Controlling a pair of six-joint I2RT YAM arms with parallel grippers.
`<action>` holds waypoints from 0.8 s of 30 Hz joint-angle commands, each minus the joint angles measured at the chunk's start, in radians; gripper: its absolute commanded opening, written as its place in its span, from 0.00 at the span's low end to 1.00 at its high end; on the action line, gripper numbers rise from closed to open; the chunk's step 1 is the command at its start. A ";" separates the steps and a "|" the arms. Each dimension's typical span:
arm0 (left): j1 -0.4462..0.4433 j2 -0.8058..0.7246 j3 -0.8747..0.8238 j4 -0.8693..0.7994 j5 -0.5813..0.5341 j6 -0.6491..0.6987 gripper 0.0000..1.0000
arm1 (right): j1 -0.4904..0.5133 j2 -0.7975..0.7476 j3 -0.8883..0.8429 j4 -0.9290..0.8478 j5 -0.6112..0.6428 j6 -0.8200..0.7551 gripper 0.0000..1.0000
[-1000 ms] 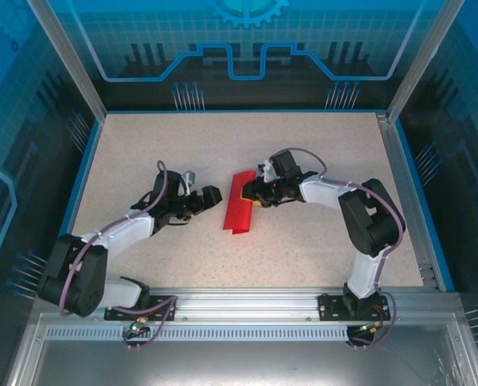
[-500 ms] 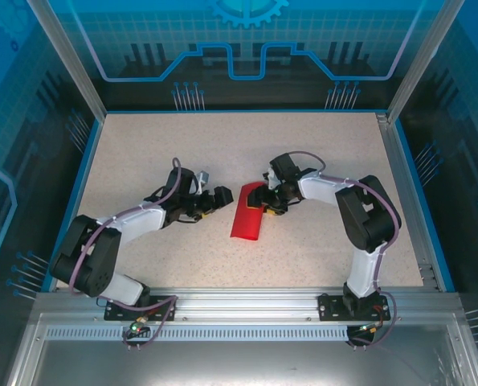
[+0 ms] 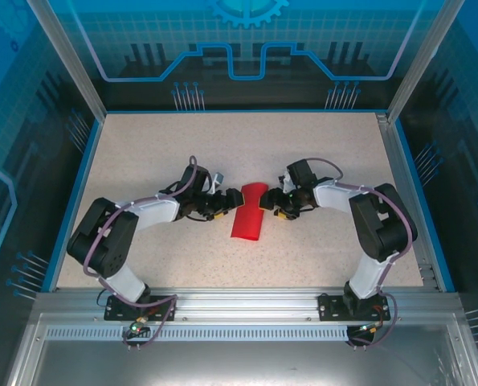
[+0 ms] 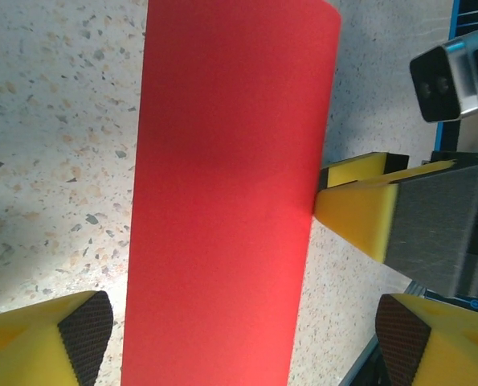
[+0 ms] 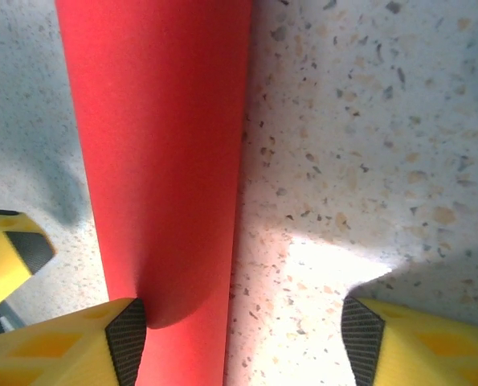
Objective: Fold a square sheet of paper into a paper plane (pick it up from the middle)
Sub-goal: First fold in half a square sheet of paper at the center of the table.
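Two sets of fingers crowd one small thing, the red paper (image 3: 248, 213), which lies flat near the middle of the counter (image 3: 319, 145) as a long folded strip. The left fingers (image 4: 78, 330) stand wide apart, one on each side of the strip, and hold nothing. The right fingers (image 5: 126, 334) are apart too and also hold nothing. One of them sits right against the strip's long edge, while the other is out on the bare counter. I think the big danger is a push. The paper is thin and light, so a finger pressing on its edge could slide it away or bend it into a crumple, not a neat fold. The far end of the strip looks a bit round and puffy from above, so the fold may pop open if nobody presses it down. A pinch from the side may catch only one layer and pull the strip apart. The two arms could also bump, because their tips are very close, with just the strip between them. Each one stands in the other's way. Nothing else lies near the paper. The blue rim (image 3: 84, 173) and the see-through walls stand well apart from it.
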 commanded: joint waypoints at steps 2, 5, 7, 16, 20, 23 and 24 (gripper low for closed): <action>-0.006 0.001 0.025 -0.027 0.000 0.016 0.89 | 0.046 -0.055 -0.005 0.047 -0.029 0.025 0.74; -0.006 -0.017 0.016 -0.025 -0.029 0.014 0.89 | 0.094 -0.028 0.047 -0.001 0.014 0.014 0.75; -0.007 -0.026 0.017 -0.036 -0.042 0.016 0.89 | 0.117 0.006 0.082 -0.035 0.049 0.015 0.75; -0.006 -0.037 0.002 -0.049 -0.051 0.025 0.89 | 0.113 0.041 0.103 -0.106 0.157 0.028 0.70; -0.007 -0.027 0.010 -0.050 -0.042 0.028 0.89 | 0.066 0.021 0.059 -0.086 0.101 -0.001 0.66; -0.008 -0.008 0.026 -0.047 -0.025 0.028 0.89 | 0.043 0.011 0.034 -0.086 0.089 -0.012 0.66; -0.009 -0.002 0.032 -0.044 -0.016 0.028 0.88 | 0.035 0.005 0.020 -0.077 0.082 -0.011 0.66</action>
